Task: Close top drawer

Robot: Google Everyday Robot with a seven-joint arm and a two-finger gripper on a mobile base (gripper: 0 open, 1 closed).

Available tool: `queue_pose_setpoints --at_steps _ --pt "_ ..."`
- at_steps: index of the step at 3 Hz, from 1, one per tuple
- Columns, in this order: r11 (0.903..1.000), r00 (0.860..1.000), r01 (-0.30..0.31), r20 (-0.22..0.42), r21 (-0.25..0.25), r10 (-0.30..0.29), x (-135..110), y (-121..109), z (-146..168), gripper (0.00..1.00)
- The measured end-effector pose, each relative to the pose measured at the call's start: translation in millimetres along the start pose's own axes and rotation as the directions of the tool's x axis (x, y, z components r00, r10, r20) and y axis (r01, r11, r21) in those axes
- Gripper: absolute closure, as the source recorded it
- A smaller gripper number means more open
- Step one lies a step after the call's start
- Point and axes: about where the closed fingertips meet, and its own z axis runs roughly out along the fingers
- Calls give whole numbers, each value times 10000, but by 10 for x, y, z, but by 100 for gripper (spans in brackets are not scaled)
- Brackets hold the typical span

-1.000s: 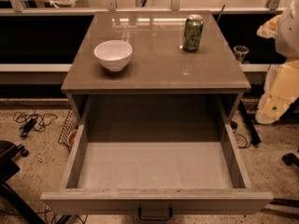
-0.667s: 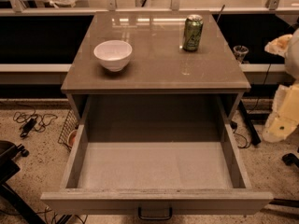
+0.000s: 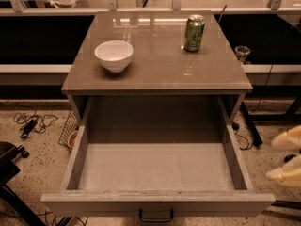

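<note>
The top drawer (image 3: 157,171) is pulled far out, just left of the gripper (image 3: 285,172), which hangs low near the drawer's right front corner. I cannot tell just how open the gripper is, but it holds nothing. I think the push has not begun yet. Next the gripper must go left to the drawer front, near the small handle (image 3: 156,215), and push straight in.
</note>
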Motion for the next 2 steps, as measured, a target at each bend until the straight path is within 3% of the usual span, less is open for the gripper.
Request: queue_pose_setpoints --at_steps 2 --pt "9938 9940 -853 623 -709 898 550 852 539 95"
